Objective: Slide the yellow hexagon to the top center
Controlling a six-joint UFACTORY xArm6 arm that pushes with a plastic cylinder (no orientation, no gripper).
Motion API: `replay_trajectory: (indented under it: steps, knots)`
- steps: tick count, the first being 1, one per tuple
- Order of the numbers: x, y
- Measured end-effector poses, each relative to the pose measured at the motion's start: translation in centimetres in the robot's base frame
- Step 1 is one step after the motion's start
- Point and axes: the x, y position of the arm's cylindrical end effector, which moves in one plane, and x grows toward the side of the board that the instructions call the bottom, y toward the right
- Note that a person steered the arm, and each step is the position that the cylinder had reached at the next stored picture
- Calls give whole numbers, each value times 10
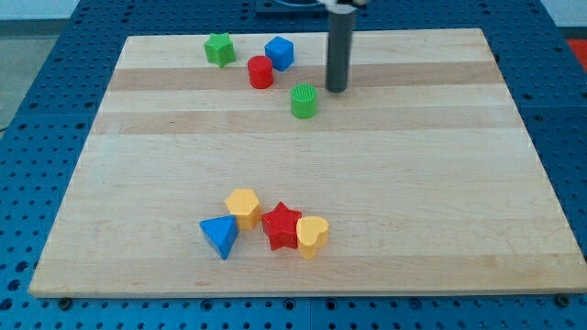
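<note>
Hovering at the far side of the pale wooden board [459,165], my tip [337,90] sits just right of the ribbed green cylinder [304,101]; we carry no pincer, only a bare rod. The yellow hexagon block [243,207] lies well apart at the near side, touching the red star block [282,225] and close by the blue triangular block [220,236]. We judge a careless approach could drag those neighbours along, or shove the green cylinder into the red cylinder [260,71].
</note>
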Motion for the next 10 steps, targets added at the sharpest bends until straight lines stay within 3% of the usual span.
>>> replay_trajectory:
  steps: [1,2,3,4,6,8,10]
  knots:
    - [51,-54]
    - [40,-35]
    - [30,-52]
    - [34,-84]
    - [83,-71]
    - [79,-90]
    - [172,-56]
